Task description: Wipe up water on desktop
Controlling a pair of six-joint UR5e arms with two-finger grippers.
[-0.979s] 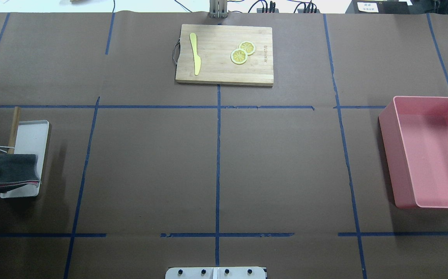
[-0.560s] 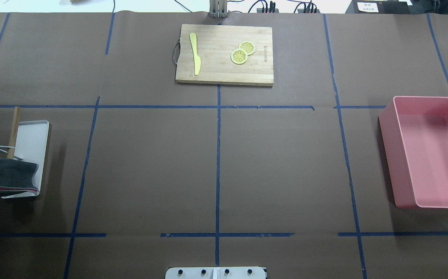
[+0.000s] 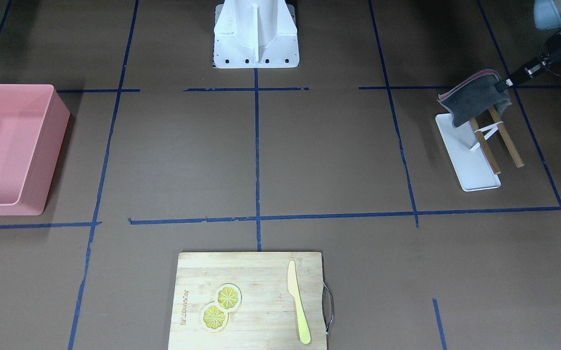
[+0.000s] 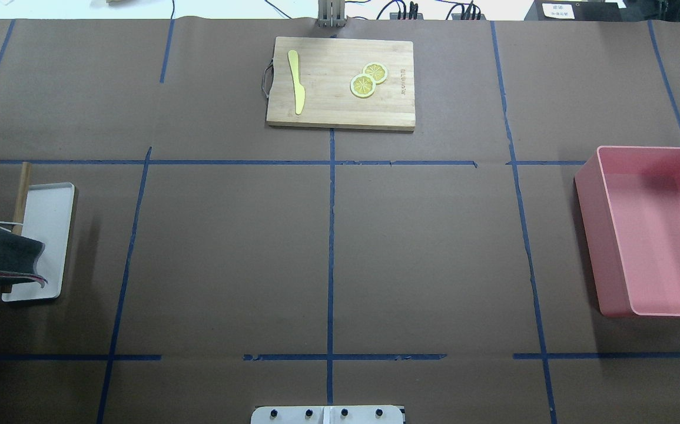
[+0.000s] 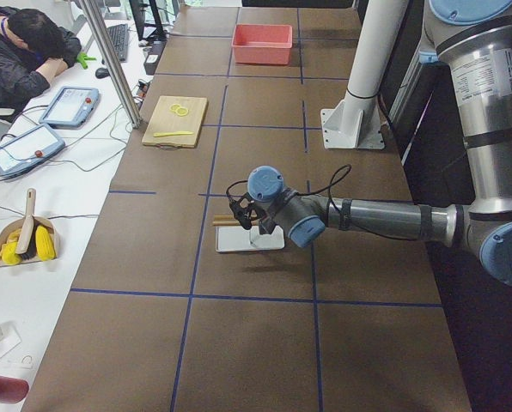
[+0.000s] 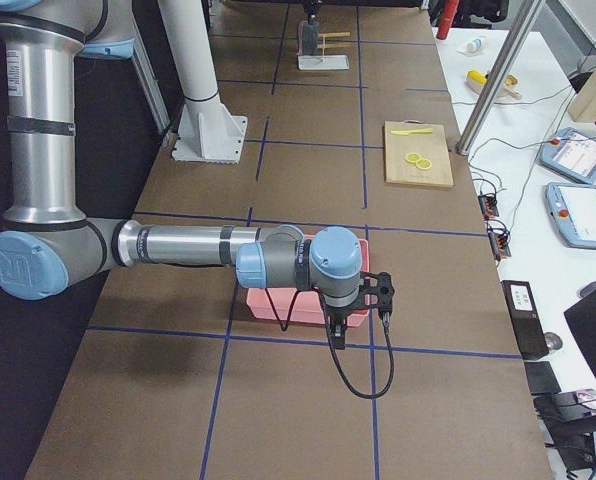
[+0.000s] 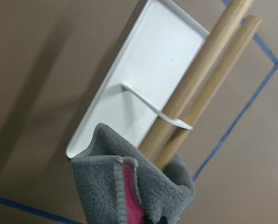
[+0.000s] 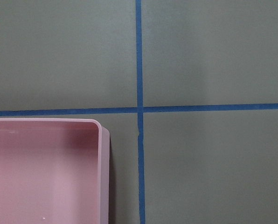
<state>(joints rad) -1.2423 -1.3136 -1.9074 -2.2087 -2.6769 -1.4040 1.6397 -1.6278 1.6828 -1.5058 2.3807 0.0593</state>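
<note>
Cloth [image 3: 474,99] appears pinched in the closed left gripper [image 3: 502,84]; the right gripper [image 6: 383,295] is empty, cannot tell whether open or closed.

The counter [image 4: 228,253] is a big flat matte dark-brown surface, thin blue tape lines cross it into a grid of rectangles, a few lines have gaps

We see a white side surface [image 5: 41,300] along the left edge of the left-end view, a teach pendant [image 5: 70,106] on it, an operator [image 5: 20,51] slumped upper left.
</note>
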